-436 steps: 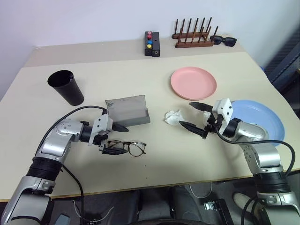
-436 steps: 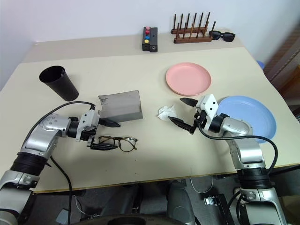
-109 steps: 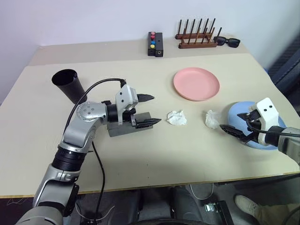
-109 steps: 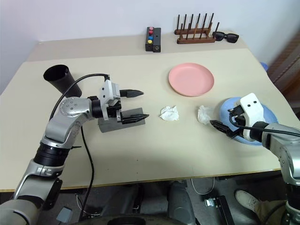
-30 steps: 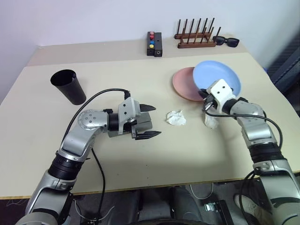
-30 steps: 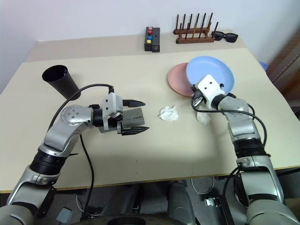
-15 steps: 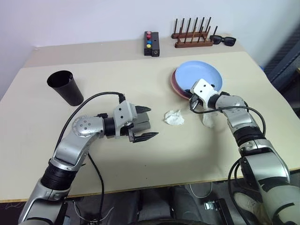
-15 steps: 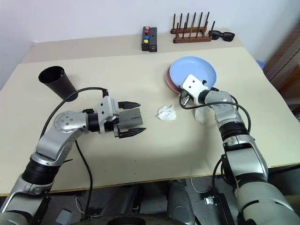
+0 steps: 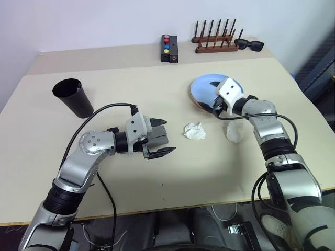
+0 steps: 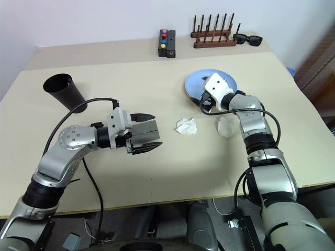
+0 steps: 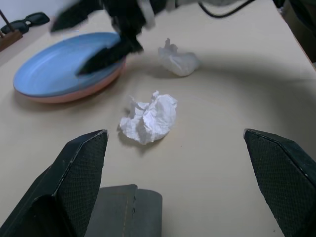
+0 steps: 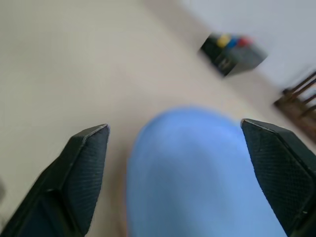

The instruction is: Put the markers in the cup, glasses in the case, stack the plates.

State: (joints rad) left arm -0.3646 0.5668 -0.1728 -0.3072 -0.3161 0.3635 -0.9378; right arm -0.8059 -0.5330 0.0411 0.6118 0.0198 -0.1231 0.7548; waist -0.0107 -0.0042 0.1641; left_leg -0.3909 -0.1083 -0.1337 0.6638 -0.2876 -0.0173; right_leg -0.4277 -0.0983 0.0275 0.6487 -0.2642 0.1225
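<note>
Now the beige tabletop [image 9: 172,209] carries the round light blue plastic plate [image 11: 64,64] stacked on the salmon pink plate [image 11: 74,94]. The right gripper [image 12: 173,148] hovers over them, fingers spread, empty. The left gripper [image 10: 145,132], also spread, straddles the closed grey hard-shell case [image 10: 147,130]. The tall black tapered cup [image 9: 73,98] stands well apart.

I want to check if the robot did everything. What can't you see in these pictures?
- Glasses: the grey case is shut, so its inside is hidden.
- Markers: in the head views the black cup shows only its dark mouth, so what it holds cannot be told.
- Pink plate: the blue plate covers it; just a rim peeks out in the left wrist view.
- Right gripper: blurred in the left wrist view.
</note>
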